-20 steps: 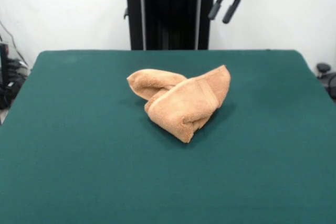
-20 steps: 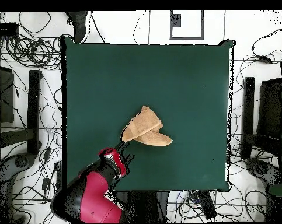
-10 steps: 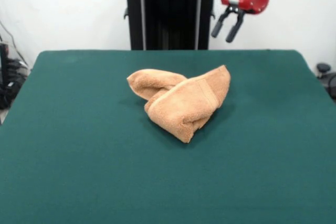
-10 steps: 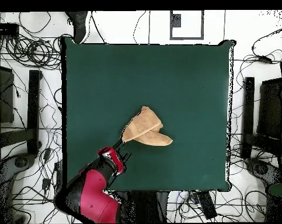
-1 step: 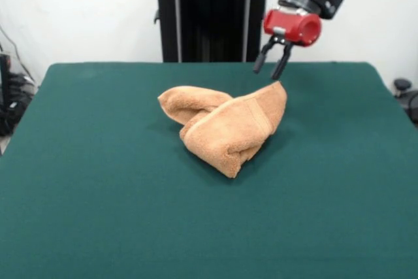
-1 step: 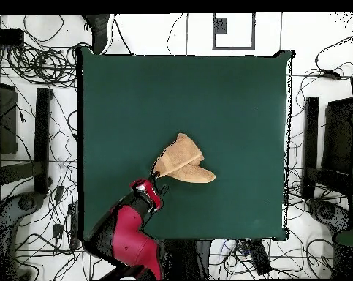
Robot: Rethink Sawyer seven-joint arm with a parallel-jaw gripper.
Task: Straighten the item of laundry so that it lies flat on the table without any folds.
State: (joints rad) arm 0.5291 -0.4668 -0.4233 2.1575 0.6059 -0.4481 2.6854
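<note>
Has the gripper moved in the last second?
Yes. In the front view the gripper has come down from the top edge to just above the towel's raised corner.

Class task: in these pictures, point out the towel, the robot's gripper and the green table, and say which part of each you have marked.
towel [image 5: 232, 125]: front view, on its folded upper layer.
gripper [image 5: 269, 70]: front view, midway between its open fingertips, just above the towel's corner.
table [image 6: 230, 102]: overhead view, on bare green cloth.
</note>
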